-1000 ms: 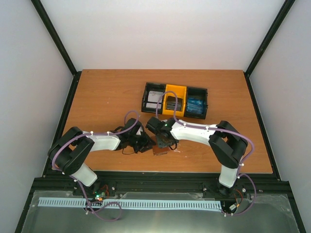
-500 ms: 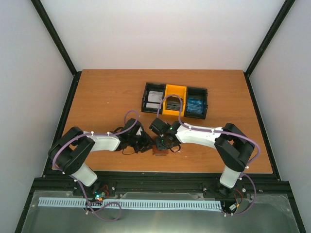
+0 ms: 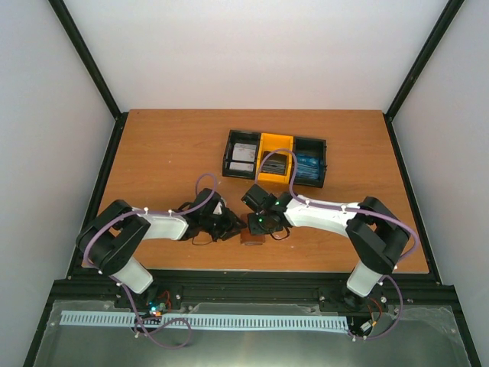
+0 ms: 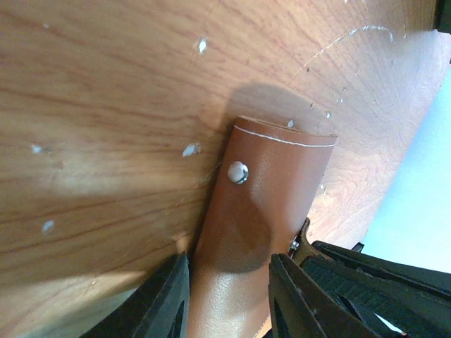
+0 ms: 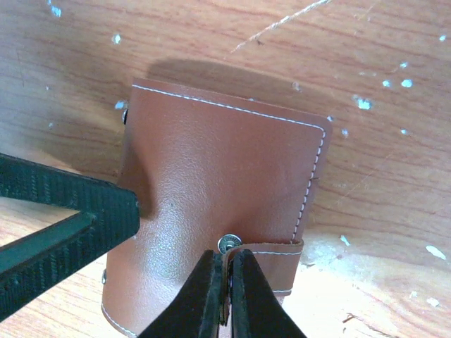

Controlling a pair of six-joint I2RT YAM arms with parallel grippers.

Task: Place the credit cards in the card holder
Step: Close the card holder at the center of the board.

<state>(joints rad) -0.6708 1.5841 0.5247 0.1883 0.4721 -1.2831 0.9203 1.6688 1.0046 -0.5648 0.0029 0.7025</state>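
Wooden table [image 3: 168, 153]: card holder [image 5: 211, 176] lies near 6 o'clock. The left gripper [image 4: 229, 271] clamps its sides, and the right gripper [image 5: 225, 264] pinches its snap strap [image 5: 271, 248] (fingers nearly together). At 12 o'clock, the credit cards [image 3: 244, 155] fill a tray [image 3: 228, 157].

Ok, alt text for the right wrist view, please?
The right gripper pinches the snap strap of a folded brown leather card holder, wooden table behind it. A ribbed black finger of the left gripper presses the holder's left edge.
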